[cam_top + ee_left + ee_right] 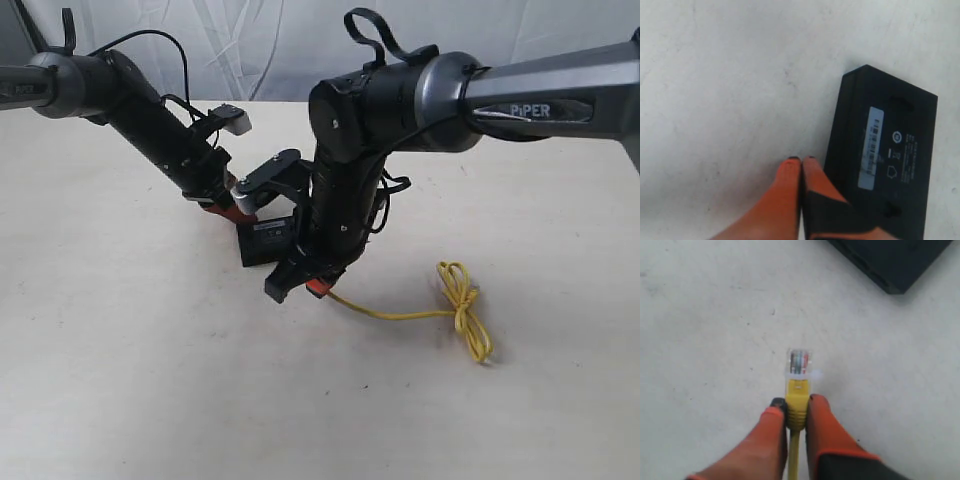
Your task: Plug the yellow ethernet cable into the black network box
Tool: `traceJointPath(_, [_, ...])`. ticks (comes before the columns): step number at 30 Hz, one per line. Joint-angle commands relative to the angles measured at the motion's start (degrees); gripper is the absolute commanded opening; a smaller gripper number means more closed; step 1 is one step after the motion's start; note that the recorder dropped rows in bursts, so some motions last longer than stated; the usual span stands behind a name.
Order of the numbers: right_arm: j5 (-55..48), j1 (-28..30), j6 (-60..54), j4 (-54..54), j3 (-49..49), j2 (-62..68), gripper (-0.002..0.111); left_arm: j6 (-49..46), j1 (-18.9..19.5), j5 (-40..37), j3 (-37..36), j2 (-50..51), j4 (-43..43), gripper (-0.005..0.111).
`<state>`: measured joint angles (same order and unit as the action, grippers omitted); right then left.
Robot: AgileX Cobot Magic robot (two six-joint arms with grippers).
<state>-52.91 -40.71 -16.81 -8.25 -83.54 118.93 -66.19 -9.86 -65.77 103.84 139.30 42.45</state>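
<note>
The black network box (265,240) lies flat on the table between the two arms, its pale label strip (871,147) facing up. My left gripper (801,160) is shut with nothing in it, its orange fingertips right beside the box's long side. My right gripper (795,407) is shut on the yellow ethernet cable (400,313) at its boot, and the clear plug (799,362) sticks out past the fingertips. A corner of the box (890,260) lies a short way ahead of the plug, apart from it. The cable's knotted loop (462,300) trails on the table to the right.
The pale table top (150,380) runs wide around the arms. A white curtain (270,40) hangs behind the table's far edge. The right arm's dark body (345,190) hides part of the box in the exterior view.
</note>
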Motion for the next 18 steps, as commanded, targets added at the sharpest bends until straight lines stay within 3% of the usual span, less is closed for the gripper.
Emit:
traceJointPath(1, [-0.47,1.46,0.16,-1.96,-0.43,0.12,0.0,-0.25,0.02,0.39,0.26,-0.01,1.38,0.0])
traceJointPath(18, [-0.34,2.1,5.21,-7.12,-4.89,6.95,0.0,-0.25,0.02,0.13,0.26,-0.01,1.65,0.0])
